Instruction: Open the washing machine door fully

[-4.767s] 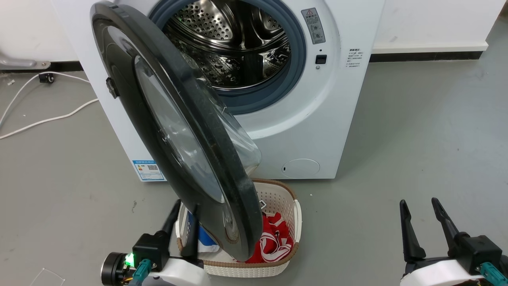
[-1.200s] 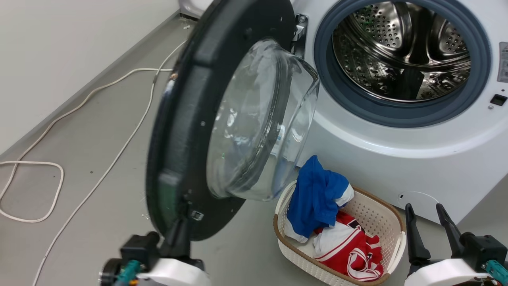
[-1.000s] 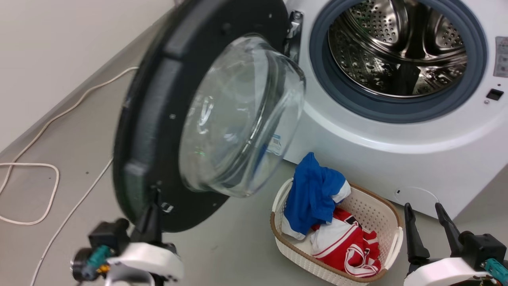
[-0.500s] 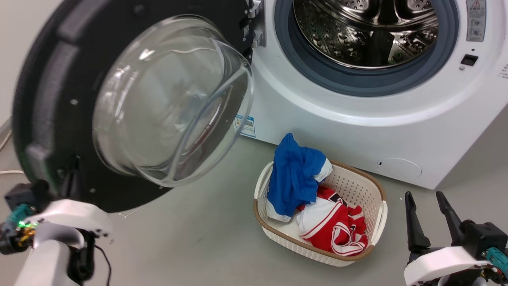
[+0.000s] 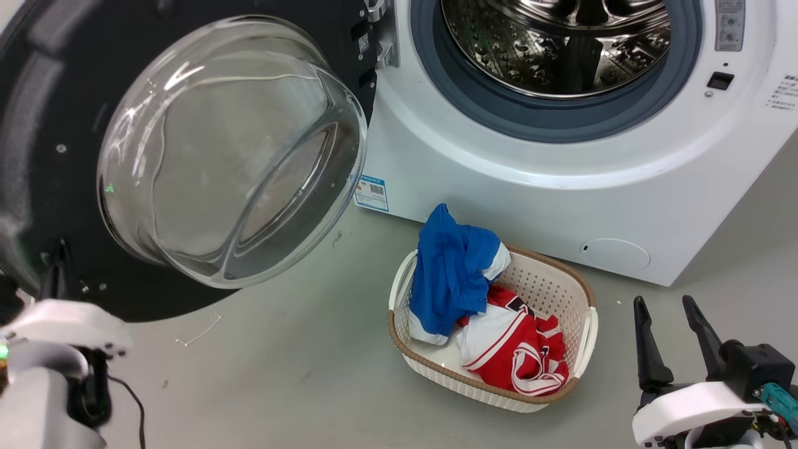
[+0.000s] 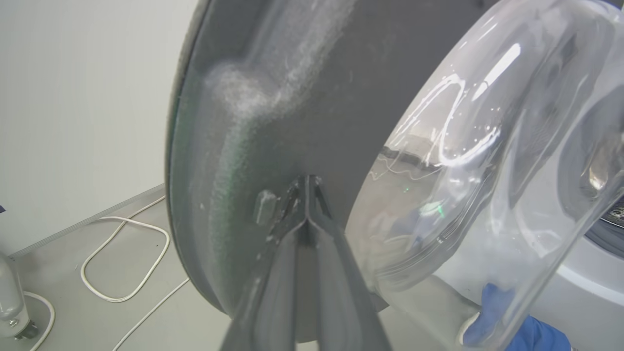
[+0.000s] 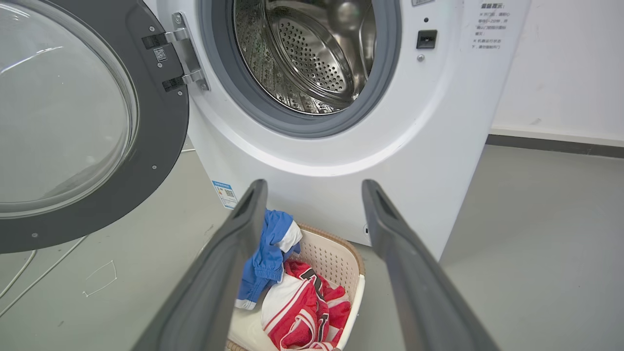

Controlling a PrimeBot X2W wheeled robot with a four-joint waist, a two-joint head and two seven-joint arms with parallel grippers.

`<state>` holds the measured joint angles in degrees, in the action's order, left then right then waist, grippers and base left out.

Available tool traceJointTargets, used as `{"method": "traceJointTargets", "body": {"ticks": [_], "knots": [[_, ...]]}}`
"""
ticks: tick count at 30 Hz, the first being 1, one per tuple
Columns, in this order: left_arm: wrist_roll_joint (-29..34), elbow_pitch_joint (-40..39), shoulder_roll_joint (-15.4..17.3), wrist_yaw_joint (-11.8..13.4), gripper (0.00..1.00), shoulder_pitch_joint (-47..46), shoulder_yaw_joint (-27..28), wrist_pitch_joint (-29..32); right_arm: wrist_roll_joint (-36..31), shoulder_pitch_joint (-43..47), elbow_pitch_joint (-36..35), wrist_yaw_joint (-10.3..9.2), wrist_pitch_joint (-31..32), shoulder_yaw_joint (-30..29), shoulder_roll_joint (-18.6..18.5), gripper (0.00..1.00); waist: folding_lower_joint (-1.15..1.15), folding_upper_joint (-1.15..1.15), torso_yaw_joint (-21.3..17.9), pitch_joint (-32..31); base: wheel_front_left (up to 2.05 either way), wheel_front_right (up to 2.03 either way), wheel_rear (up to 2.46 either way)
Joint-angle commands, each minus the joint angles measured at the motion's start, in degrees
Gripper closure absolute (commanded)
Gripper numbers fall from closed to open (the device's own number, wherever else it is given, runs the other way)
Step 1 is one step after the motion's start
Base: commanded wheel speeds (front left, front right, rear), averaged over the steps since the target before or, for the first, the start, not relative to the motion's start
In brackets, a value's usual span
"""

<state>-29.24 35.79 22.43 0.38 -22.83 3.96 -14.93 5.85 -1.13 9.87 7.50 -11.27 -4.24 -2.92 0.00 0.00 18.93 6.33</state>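
We judge the task to be in its final step. The washing machine door [image 5: 230, 149] stands wide open on the hinge [image 7: 183, 48] at the left side of the washing machine [image 5: 499, 187], as the robot faces it. Its glass bowl is turned toward us and the drum [image 5: 555, 43] is fully exposed.

The left gripper [image 6: 308, 185] has its fingers pressed together, with the tips against the door's inner black rim at the edge farthest from the machine. We can make out nothing clamped between them. The right gripper [image 5: 661, 302] is spread apart in front of the machine and touches nothing.

Next move, in our judgement: press the door until the hinge stops, then draw the tips straight off. Push lightly, since closed tips may slip on smooth plastic.

The floor [image 5: 280, 374] is smooth and grey. A basket [image 5: 486, 390] of clothes sits just in front of the machine, apart from the door. A white cable [image 6: 122, 258] lies by the pale wall [image 6: 73, 97] on the machine's hinge side.
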Motion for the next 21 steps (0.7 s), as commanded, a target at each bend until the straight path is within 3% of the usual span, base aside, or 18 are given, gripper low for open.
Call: {"method": "traceJointTargets", "body": {"ticks": [1,12,14,18,19,20,21], "knots": [[0.91,-1.16,-1.07,0.23,1.00,2.37,0.59,-0.32,0.52,0.16,0.34,-0.01,-0.40,-0.07,0.05,0.00,0.00,0.00,-0.14,-0.51,0.00,0.00,0.00],[9.40,-17.71,-9.46,1.49,1.00,17.93,3.03,-0.27,1.78,1.93,2.53,-0.01,-1.23,1.20,0.05,0.00,0.00,0.00,-0.85,-5.07,0.00,0.00,0.00],[12.24,-22.43,-12.24,1.17,1.00,23.07,1.20,-0.27,1.81,2.33,2.74,-0.01,-1.28,2.00,0.05,0.00,0.00,0.00,-1.86,-5.99,0.00,0.00,0.00],[14.60,-25.86,-14.48,0.55,1.00,25.97,-0.58,-0.27,1.44,2.42,2.60,-0.01,-1.07,2.49,0.05,0.00,0.00,0.00,-3.51,-6.45,0.00,0.00,0.00],[14.99,-26.34,-15.18,0.27,0.84,26.50,-1.09,-0.27,1.47,2.43,2.55,-0.01,-0.99,2.61,0.05,0.00,0.00,0.00,-4.05,-6.57,0.00,0.00,0.00],[15.50,-26.98,-15.57,0.06,0.53,26.92,-1.73,-0.27,1.49,2.40,2.44,-0.01,-0.96,2.68,0.05,0.00,0.00,0.00,-4.62,-6.67,0.00,0.00,0.00],[15.85,-27.37,-15.97,-0.32,0.28,27.11,-2.31,-0.27,1.49,2.40,2.35,-0.01,-0.88,2.69,0.05,0.00,0.00,0.00,-5.17,-6.76,0.00,0.00,0.00]]}}
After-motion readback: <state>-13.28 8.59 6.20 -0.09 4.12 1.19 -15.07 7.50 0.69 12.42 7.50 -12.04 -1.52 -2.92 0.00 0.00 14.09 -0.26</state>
